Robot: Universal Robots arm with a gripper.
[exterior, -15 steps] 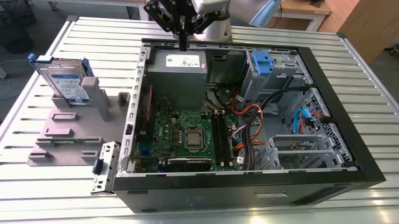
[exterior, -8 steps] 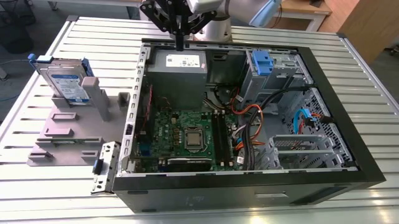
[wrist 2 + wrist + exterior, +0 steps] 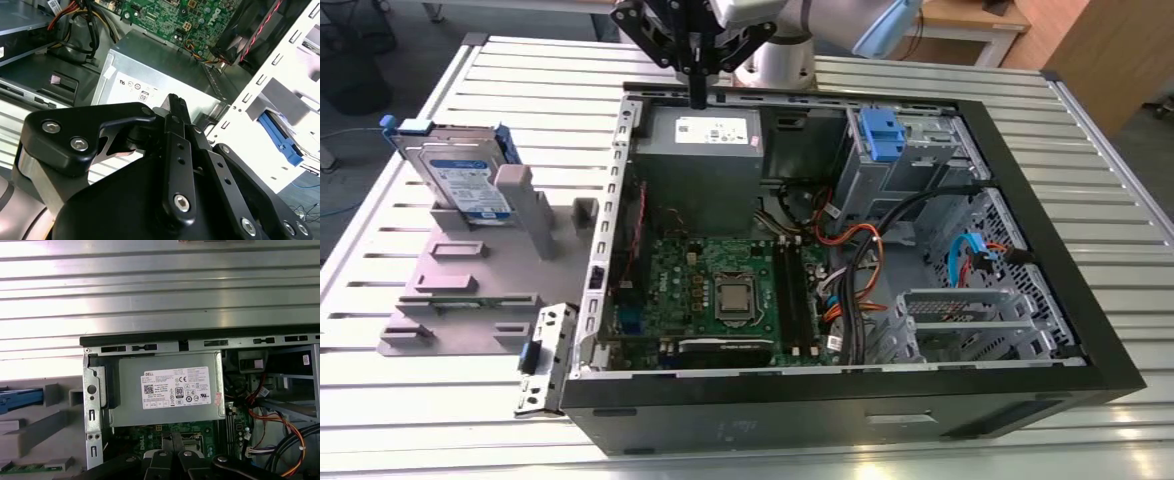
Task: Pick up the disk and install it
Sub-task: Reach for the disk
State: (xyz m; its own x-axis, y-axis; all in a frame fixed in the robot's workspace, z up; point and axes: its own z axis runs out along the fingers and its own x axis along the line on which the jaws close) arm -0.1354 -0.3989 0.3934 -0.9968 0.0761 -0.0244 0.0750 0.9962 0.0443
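The disk [image 3: 460, 180], a silver drive with a blue-and-white label in a blue carrier, stands upright in a grey holder [image 3: 467, 290] at the exterior view's left, beside the open computer case [image 3: 854, 410]. My gripper [image 3: 699, 97] hangs over the case's back edge, above the grey power supply [image 3: 700, 150], well to the right of the disk. Its black fingers [image 3: 174, 107] are pressed together with nothing between them. The first wrist view looks down past the fingertips [image 3: 172, 440] onto the power supply [image 3: 167, 390]. A blue edge of the disk's carrier [image 3: 280, 142] appears in the second wrist view.
Inside the case lie the green motherboard [image 3: 720, 290], bundled cables [image 3: 854, 260] and a metal drive cage [image 3: 967, 320]. A bare blue clip [image 3: 881, 135] sits in the upper bay. A small metal bracket [image 3: 544, 355] lies by the case's front left corner on the slatted metal table [image 3: 494, 60].
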